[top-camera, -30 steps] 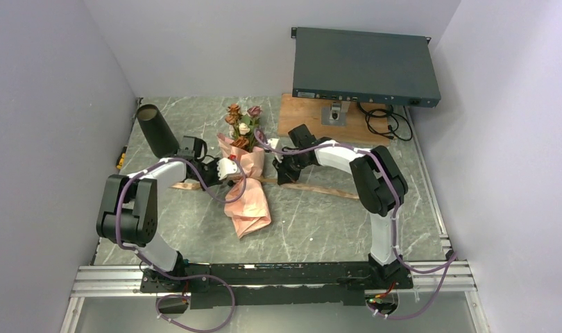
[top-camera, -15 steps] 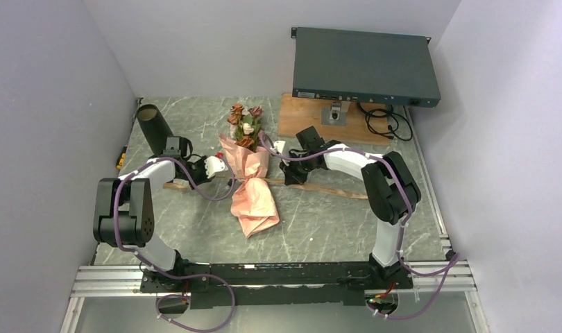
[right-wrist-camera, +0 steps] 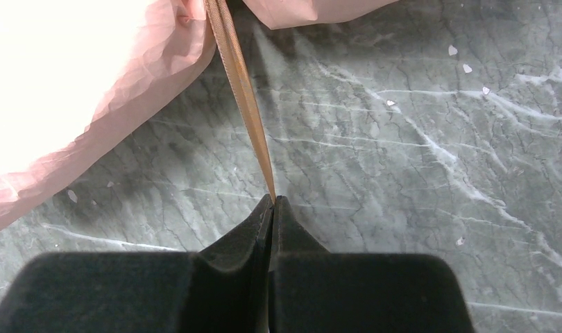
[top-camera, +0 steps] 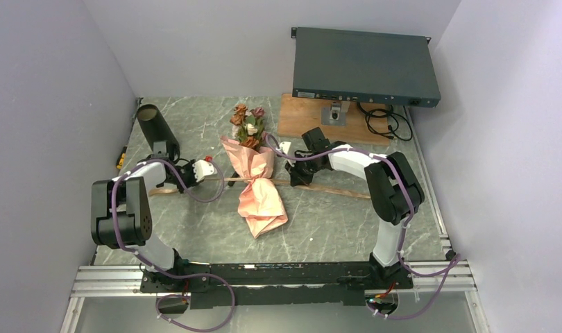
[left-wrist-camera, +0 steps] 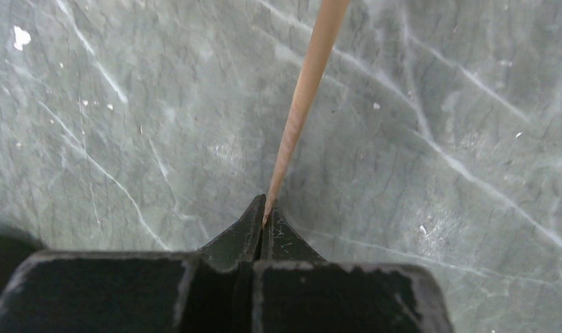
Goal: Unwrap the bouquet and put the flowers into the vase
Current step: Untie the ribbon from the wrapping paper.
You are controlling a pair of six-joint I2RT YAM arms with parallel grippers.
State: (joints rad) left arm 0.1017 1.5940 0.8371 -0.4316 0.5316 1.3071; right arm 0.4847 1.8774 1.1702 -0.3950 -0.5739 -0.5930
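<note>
Bouquet [top-camera: 254, 182] lies mid tabletop [top-camera: 320, 225], blooms twd 12 o'clock, pink paper tail twd 6. Tan ribbon [top-camera: 334, 189] crosses its waist, approx 9 to 3. L tool [left-wrist-camera: 266, 211] clenched on ribbon at 9 o'clock side; R tool [right-wrist-camera: 273, 201] clenched on it at 3 o'clock side, near the paper. Vase [top-camera: 157, 128] at 10 o'clock of bouquet, apart from it. Paper not yet off.

- A flat grey box [top-camera: 365, 66] stands at the back.
- A wooden board [top-camera: 299, 118] lies under it.
- Black wires [top-camera: 389, 123] curl beside the board.
- The worktop [top-camera: 320, 222] is grey-green stone.
</note>
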